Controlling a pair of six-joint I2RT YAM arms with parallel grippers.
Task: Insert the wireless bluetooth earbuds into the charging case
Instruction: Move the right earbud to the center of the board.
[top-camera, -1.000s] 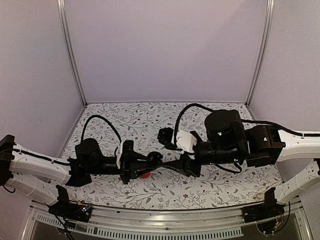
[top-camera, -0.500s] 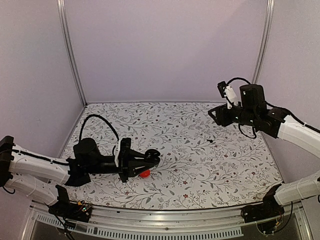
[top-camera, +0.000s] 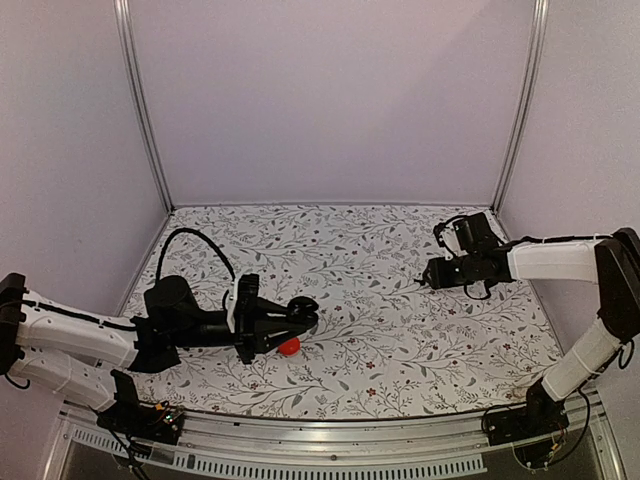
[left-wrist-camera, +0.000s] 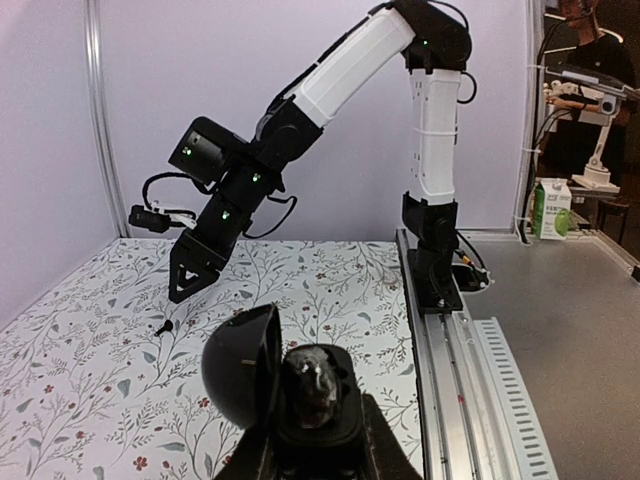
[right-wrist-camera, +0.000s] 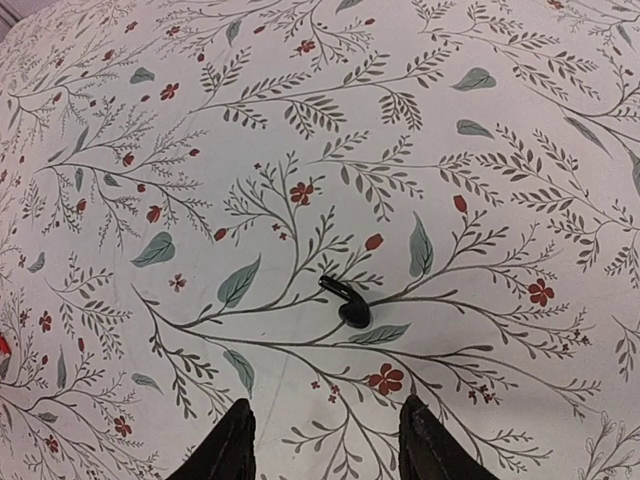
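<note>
Black earbud (right-wrist-camera: 347, 303) lies loose at mid-frame, not yet inserted, ahead of the right gripper (right-wrist-camera: 325, 435), spread and empty; at lower centre the left gripper (left-wrist-camera: 310, 455) clamps the open charging case (left-wrist-camera: 262, 372).

Bright, even light; soft shadows.

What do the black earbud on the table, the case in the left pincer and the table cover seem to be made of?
Black earbud: likely hard plastic, glossy; a faint highlight shows on its bulb.
Charging case, held in the left pincer: probably smooth plastic, semi-gloss; its open lid shows a soft sheen.
Table cover: looks like matte printed cloth or vinyl; floral pattern, no glare.
</note>
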